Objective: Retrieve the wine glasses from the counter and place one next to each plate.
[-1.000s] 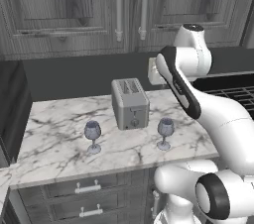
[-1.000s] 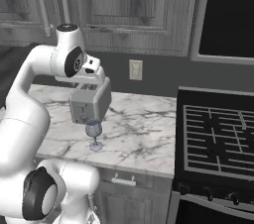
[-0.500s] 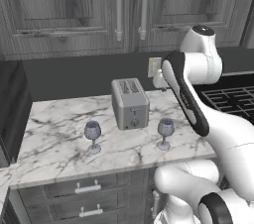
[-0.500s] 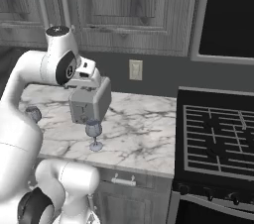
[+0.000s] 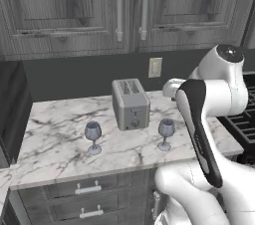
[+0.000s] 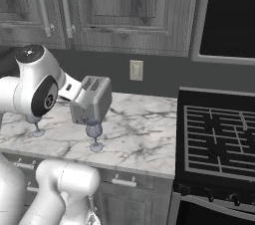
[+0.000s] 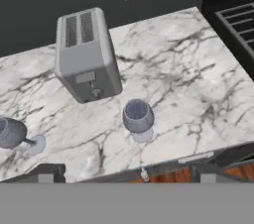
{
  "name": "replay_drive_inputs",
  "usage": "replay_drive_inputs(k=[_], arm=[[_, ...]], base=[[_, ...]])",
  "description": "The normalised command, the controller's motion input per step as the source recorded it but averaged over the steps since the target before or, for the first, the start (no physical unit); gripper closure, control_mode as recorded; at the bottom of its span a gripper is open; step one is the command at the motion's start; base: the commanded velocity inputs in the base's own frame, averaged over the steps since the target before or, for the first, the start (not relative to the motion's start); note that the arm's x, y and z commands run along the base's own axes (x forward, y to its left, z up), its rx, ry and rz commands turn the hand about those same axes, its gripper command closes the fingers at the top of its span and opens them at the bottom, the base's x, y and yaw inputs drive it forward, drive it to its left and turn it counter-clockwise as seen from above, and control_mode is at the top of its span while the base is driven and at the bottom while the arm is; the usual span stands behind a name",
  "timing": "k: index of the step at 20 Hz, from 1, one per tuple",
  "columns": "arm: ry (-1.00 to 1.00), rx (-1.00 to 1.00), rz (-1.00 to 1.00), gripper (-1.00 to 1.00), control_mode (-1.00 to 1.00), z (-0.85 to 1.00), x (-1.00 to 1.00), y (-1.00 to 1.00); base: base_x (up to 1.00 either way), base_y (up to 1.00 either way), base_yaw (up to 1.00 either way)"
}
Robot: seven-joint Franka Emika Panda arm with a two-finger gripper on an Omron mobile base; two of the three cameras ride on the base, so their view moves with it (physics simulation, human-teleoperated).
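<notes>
The end effector (image 7: 124, 176) is hanging released, tips spread wide and grasping nothing, high above the front edge of the desk (image 7: 188, 94). It is looking down so the near glass (image 7: 138, 118) sits just ahead of and below it, probably lining up a descent onto that bowl. The toaster (image 7: 87, 54) is standing just beyond that glass, crowding any approach from behind. The second glass (image 7: 12, 134) is waiting well off to one side, upright. The stove (image 7: 233, 20) is lying off to the opposite side.
</notes>
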Motion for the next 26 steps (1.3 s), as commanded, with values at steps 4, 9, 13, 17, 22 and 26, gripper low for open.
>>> replay_drive_inputs(k=[4, 9, 13, 17, 22, 26], arm=[[0.0, 0.35, -0.37, -1.0, -1.0, 0.24, -0.55, 0.0], [0.05, 0.42, -0.34, -1.0, -1.0, 0.17, -0.34, -0.02], [0.08, 0.47, -0.25, -1.0, -1.0, 0.04, -0.24, -0.2], [0.01, 0.54, -0.2, -1.0, -1.0, 0.0, -0.13, -0.31], [0.06, 0.46, -0.08, -1.0, -1.0, 0.0, -0.01, -0.38], [0.17, 0.39, -0.02, -1.0, -1.0, -0.03, 0.0, -0.35]], base=[[0.0, 0.0, 0.0], [0.0, 0.0, 0.0], [0.0, 0.0, 0.0], [0.0, 0.0, 0.0], [0.0, 0.0, 0.0], [0.0, 0.0, 0.0]])
